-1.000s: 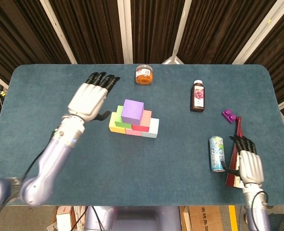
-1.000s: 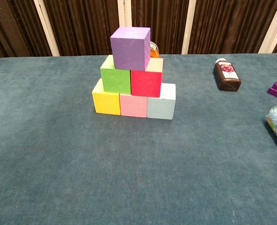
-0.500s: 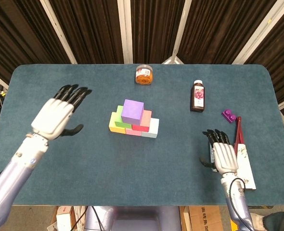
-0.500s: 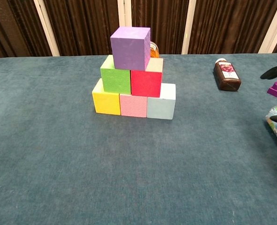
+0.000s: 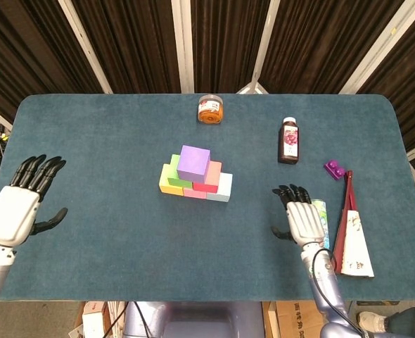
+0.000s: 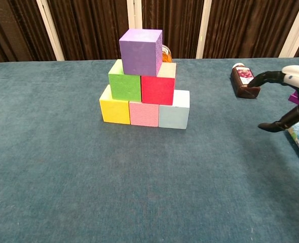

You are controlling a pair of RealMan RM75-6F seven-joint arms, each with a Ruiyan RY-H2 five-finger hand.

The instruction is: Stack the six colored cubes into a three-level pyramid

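— Blue table (image 5: 109, 141), and the cubes?
— Pyramid (image 5: 195, 173) stands mid-table, purple cube (image 6: 141, 45) on top.
— Hands?
— Left hand (image 5: 14, 209) and right hand (image 5: 303, 220) — both spread, holding nothing.

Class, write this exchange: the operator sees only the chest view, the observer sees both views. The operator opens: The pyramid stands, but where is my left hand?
Observer: Your left hand is at the table's left edge, fingers spread, holding nothing.
Operator: What lies beyond my right hand?
Observer: Right of it and the can lies a dark red and white folded thing.
Operator: And that jar behind the pyramid?
Observer: It stands well apart from it, near the far edge.
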